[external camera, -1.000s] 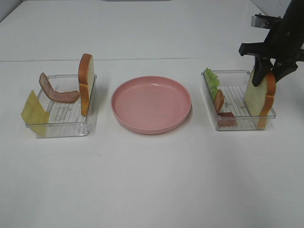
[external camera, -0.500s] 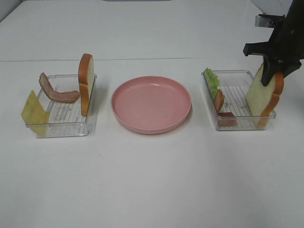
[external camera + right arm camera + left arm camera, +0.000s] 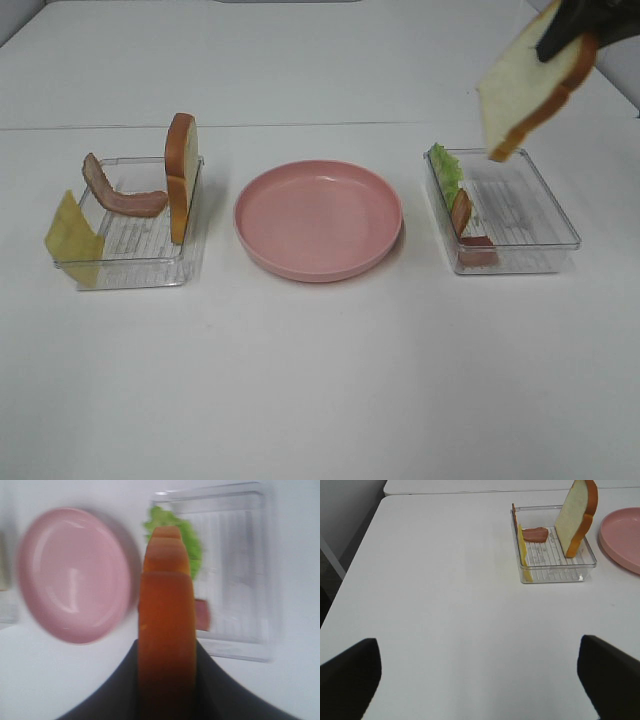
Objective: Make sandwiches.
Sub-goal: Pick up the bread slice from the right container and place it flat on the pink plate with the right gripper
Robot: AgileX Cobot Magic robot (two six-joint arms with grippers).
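- Above the far side of the right tray (image 3: 560, 243), the right end effector (image 3: 565, 35) pinches a bread slice (image 3: 525, 85) by its crust edge; the slice hangs tilted in the air, clear of the tray.
- Inside that tray, a lettuce leaf (image 3: 447, 172) and a bacon strip (image 3: 461, 212) lean at the wall nearer the pink plate (image 3: 318, 220); the plate sits bare at the middle of the table (image 3: 320, 380).
- In the left tray (image 3: 130, 272), a second bread slice (image 3: 181, 175) stands upright on the plate side; another bacon strip (image 3: 120, 195) lies curled beside it; the cheese square (image 3: 70, 240) leans on the outer wall.
- The left end effector (image 3: 480, 675) is spread wide over bare table, well apart from its tray; it grips nothing.
- The step in hand looks like carrying the first slice to the plate as the sandwich base; the next move calls for swinging across to the plate, turning the slice flat and lowering it close before letting go, since a tilted slice dropped from height could land on its edge or off the rim.
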